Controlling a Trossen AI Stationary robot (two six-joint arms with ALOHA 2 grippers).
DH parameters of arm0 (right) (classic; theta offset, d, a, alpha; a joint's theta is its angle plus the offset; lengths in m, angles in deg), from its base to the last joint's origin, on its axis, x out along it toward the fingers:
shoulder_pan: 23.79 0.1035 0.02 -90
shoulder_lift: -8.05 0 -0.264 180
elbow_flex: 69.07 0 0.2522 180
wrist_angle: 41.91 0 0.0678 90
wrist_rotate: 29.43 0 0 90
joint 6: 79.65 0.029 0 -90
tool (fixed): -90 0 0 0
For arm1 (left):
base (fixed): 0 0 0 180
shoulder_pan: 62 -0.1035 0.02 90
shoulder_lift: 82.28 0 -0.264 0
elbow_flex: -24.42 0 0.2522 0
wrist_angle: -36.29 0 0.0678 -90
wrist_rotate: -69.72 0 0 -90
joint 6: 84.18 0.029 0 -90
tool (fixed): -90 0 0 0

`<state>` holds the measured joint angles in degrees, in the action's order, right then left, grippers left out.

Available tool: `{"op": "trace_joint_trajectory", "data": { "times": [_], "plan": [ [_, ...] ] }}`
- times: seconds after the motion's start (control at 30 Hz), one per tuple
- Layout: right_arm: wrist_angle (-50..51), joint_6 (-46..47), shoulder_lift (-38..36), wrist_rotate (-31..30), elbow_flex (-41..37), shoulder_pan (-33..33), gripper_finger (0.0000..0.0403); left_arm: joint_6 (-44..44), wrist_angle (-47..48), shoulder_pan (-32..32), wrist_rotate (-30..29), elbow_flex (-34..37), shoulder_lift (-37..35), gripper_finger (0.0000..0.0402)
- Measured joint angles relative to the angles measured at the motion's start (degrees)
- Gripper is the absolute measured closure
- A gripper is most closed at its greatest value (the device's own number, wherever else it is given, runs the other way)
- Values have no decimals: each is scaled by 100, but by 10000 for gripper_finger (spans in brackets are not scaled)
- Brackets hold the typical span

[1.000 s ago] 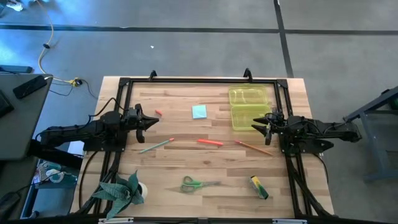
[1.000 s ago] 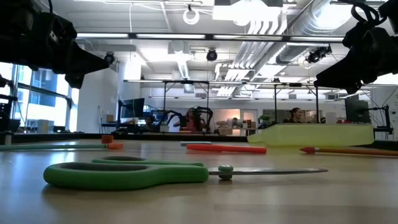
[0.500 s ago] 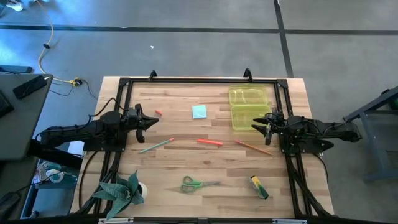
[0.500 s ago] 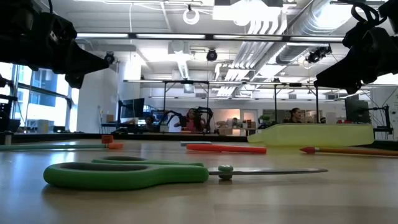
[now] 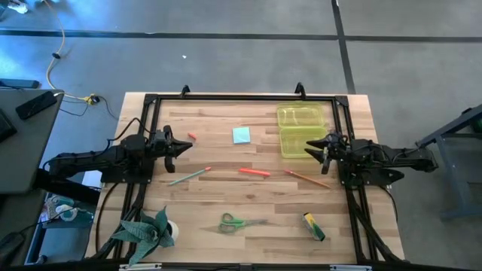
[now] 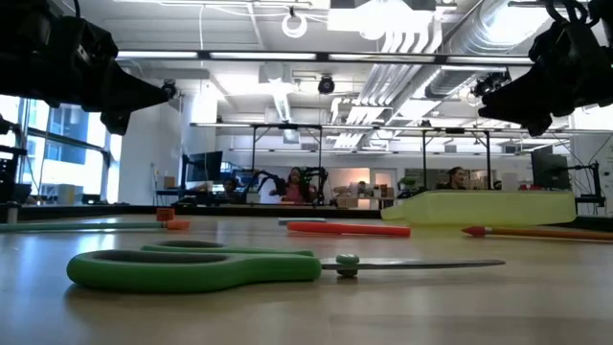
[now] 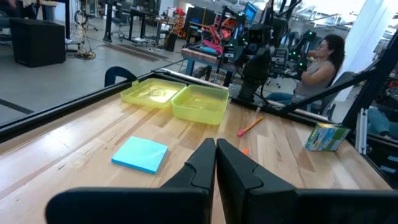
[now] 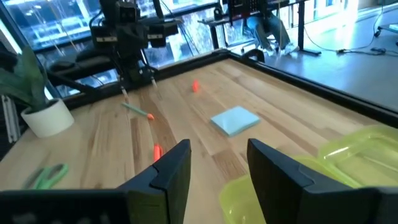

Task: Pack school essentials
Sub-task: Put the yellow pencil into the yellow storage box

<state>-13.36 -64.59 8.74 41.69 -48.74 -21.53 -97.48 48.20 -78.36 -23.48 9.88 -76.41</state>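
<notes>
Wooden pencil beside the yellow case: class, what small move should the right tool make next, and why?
Probably lower the right tool, already open, toward the wooden pencil. The pencil lies just beside it on the table, near the open yellow case, and nothing is packed yet.

The right gripper (image 8: pixel 219 167) hung with fingers apart above a translucent yellow plastic case (image 8: pixel 323 177), facing a light-blue square note pad (image 8: pixel 235 120) on the wooden table (image 8: pixel 186 115).

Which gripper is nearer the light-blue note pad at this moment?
Left, by a small margin. The left gripper hovers off the note pad's left side, shut. The right gripper hovers over the yellow case on the pad's right, open and slightly farther off.
</notes>
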Motion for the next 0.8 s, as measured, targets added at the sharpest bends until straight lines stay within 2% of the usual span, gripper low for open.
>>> {"op": "trace_joint_trajectory", "data": {
  "times": [0.3,0.4,0.53,0.8],
  "plan": [
    [-60,725,0,-21,0,0,253,-240,-225,0,0,1,2,397],
    [-68,552,0,-108,0,0,253,-278,-223,0,2,2,2,397],
    [-316,543,0,-519,0,0,253,-128,-259,1,0,0,2,397],
    [-475,35,208,-489,465,-2,253,-149,-273,1,0,2,2,397]
  ]
}}
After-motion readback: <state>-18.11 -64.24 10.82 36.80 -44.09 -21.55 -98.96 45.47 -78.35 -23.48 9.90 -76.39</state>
